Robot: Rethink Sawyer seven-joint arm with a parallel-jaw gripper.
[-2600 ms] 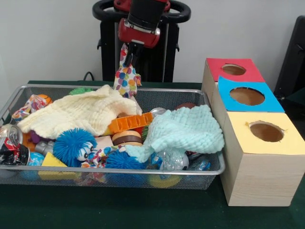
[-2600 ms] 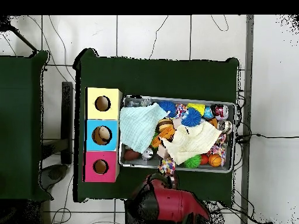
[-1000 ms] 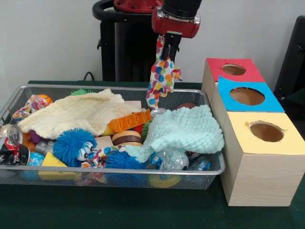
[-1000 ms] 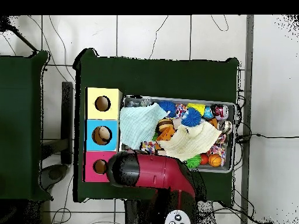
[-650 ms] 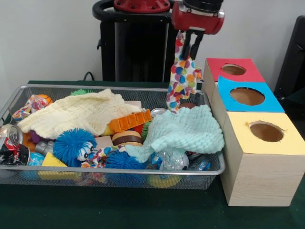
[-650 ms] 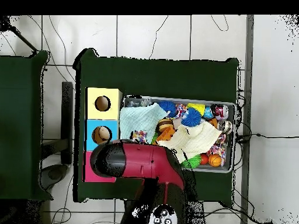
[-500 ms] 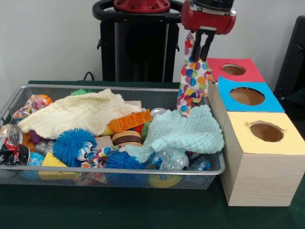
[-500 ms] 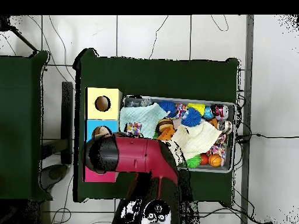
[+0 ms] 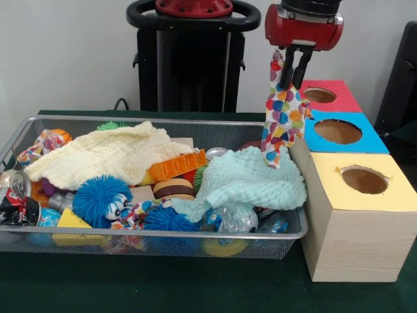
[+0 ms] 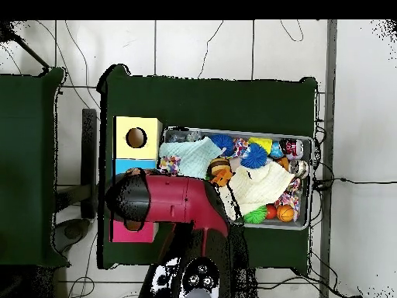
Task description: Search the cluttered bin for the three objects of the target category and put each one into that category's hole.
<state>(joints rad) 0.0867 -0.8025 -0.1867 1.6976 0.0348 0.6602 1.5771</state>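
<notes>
**Spotted cloth carried to the edge of the boxes**

The claw (image 9: 292, 65) is clamped on the top of a polka-dot cloth (image 9: 282, 120), which hangs (its tail brushing the pale green cloth (image 9: 251, 177)) just beside the blue-topped box (image 9: 339, 132). Half a second ago it hung further over the wire bin (image 9: 26, 134); it has since shifted toward the red-topped box (image 9: 322, 95). A crushed can (image 9: 13, 195) in the bin shows lettering too small to read.
</notes>
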